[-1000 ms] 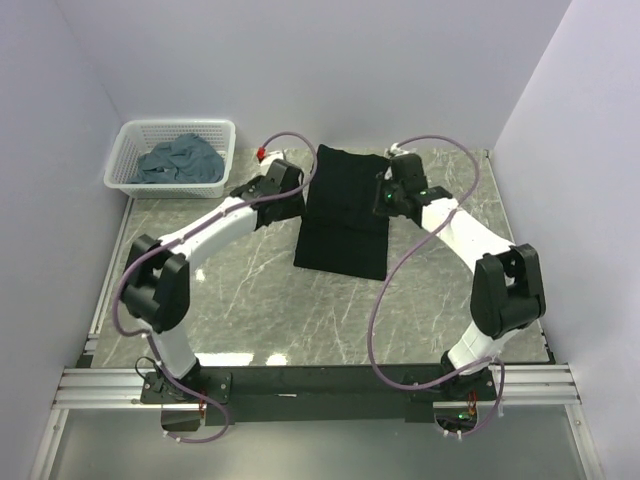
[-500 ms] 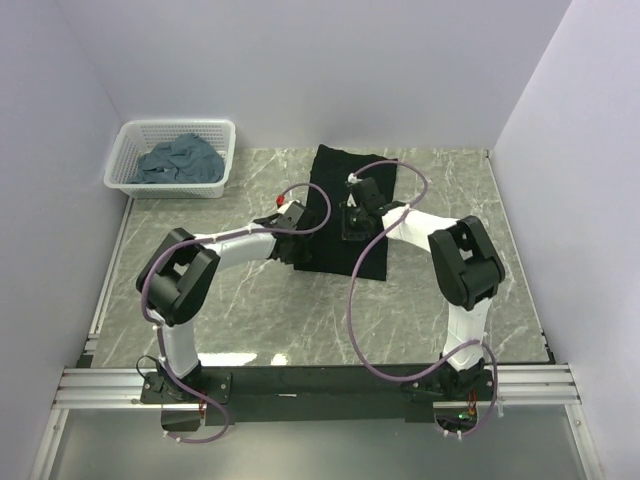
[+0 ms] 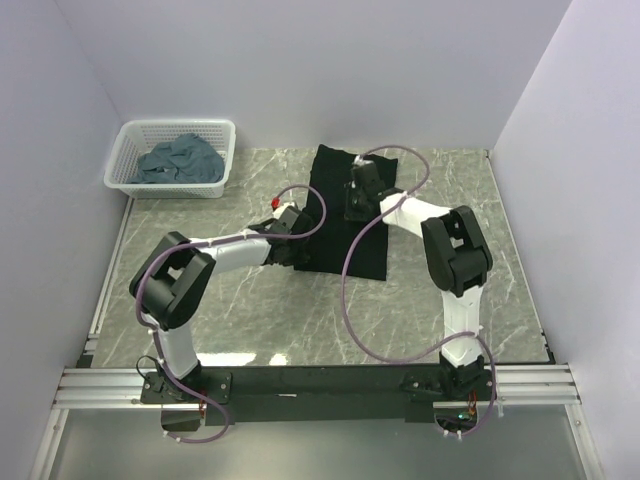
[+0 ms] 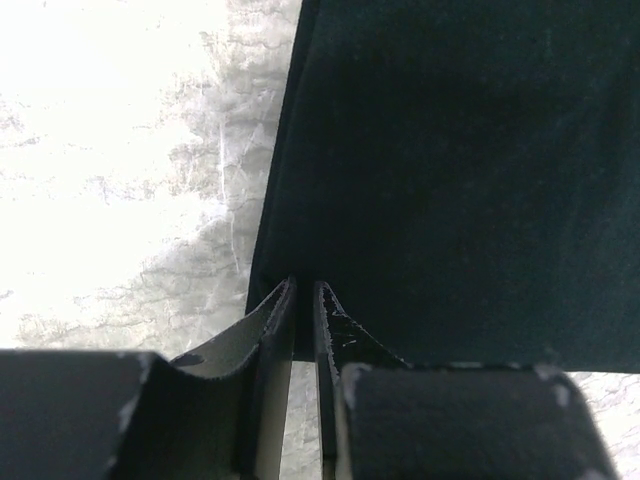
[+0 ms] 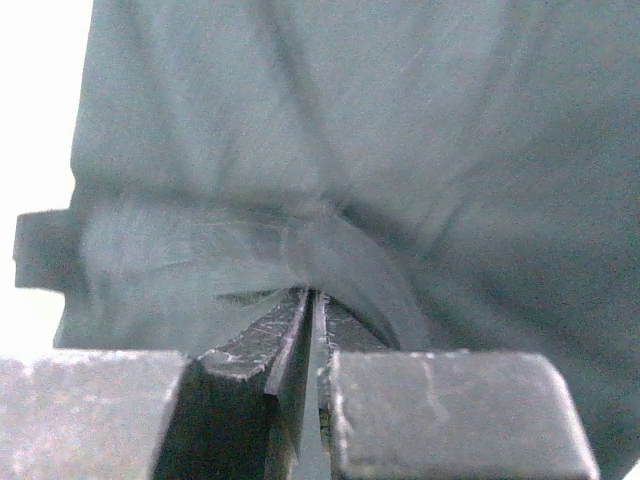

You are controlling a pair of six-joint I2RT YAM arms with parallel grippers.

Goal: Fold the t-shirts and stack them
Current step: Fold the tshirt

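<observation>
Where the marbled grey-green table top (image 3: 250, 310) fills the floor of the enclosure, the black t-shirt (image 3: 332, 165) lies flat in the middle toward the back, folded to a long narrow rectangle; the cloth is matte and soft, the side edges straight, and the far end sits close to the back wall.

The left gripper (image 3: 288, 252) sits low at the near-left corner of the black t-shirt; in the wrist view its dark, scuffed fingers (image 4: 275, 320) are drawn to a thin slit right at the hem, pinching the cloth's edge; pale stone shows beside and below.

The right gripper (image 5: 312, 295) is down on the upper middle of the same shirt; its jaws are pressed together on a raised pucker of cloth, creases fanning out from the tips; this view is hazy and washed grey.

A white plastic lattice basket (image 3: 170, 187) stands at the far-left corner of the table, well apart from the black shirt; slate blue-grey t-shirts (image 3: 180, 160) lie crumpled in a heap inside it.

Surface: polished stone look, pale veins, some glare near the front edge. Room: plain pale lavender walls (image 3: 300, 70) on three sides; an aluminium rail (image 3: 320, 385) runs along the near edge, carrying both arm bases; mauve cables (image 3: 350, 290) loop loosely from each white-and-black arm over the table.
</observation>
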